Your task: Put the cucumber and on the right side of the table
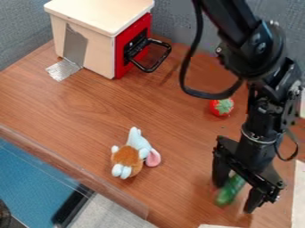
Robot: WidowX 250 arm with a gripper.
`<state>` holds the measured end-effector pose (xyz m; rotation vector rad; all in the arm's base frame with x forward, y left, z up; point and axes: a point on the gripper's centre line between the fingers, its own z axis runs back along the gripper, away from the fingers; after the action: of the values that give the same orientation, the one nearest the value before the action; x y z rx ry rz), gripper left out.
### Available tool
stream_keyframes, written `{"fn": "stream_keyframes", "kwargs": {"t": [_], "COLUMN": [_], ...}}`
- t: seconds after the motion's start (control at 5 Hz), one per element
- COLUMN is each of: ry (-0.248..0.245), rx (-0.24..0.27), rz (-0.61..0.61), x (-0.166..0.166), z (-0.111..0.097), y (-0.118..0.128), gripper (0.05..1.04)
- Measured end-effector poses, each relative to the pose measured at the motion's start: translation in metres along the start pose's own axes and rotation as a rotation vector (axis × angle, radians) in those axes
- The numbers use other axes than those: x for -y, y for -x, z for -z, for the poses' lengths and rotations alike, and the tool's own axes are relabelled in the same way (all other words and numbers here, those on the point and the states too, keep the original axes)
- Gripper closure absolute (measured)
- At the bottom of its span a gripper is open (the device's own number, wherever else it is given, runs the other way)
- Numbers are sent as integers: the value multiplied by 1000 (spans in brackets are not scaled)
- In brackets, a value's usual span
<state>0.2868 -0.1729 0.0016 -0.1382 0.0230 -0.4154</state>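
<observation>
- The arm (262, 58) is coming in from 1 o'clock, and its black cable (205, 95) is looping down beside it.
- The gripper (233, 197) is hanging low at 5 o'clock; its jaws are standing open, one on each side of the cucumber.
- The cucumber (228, 193) is lying on the brown surface (89, 107) at 5 o'clock, between the jaws, with its visible end pointing towards 7 o'clock.
- The strawberry (221, 107) is sitting at 3 o'clock, near the arm.
- The stuffed toy (127, 159), orange-brown and white with pale blue and pink parts, is lying at 7 o'clock.
- The box (98, 13) is standing at 11 o'clock, its red front (122, 53) and black handle (159, 60) facing towards 4 o'clock.
- Silver tape (62, 70) is running down the box's side onto the surface at 10 o'clock.
</observation>
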Motion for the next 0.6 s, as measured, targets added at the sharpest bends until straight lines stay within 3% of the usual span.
{"fn": "stream_keyframes", "kwargs": {"t": [0.2, 0.6], "ry": [10, -17], "rx": [-4, -22], "rz": [2, -10], "x": [1, -3], "z": [2, 3], "y": [0, 2], "gripper": [134, 718]}}
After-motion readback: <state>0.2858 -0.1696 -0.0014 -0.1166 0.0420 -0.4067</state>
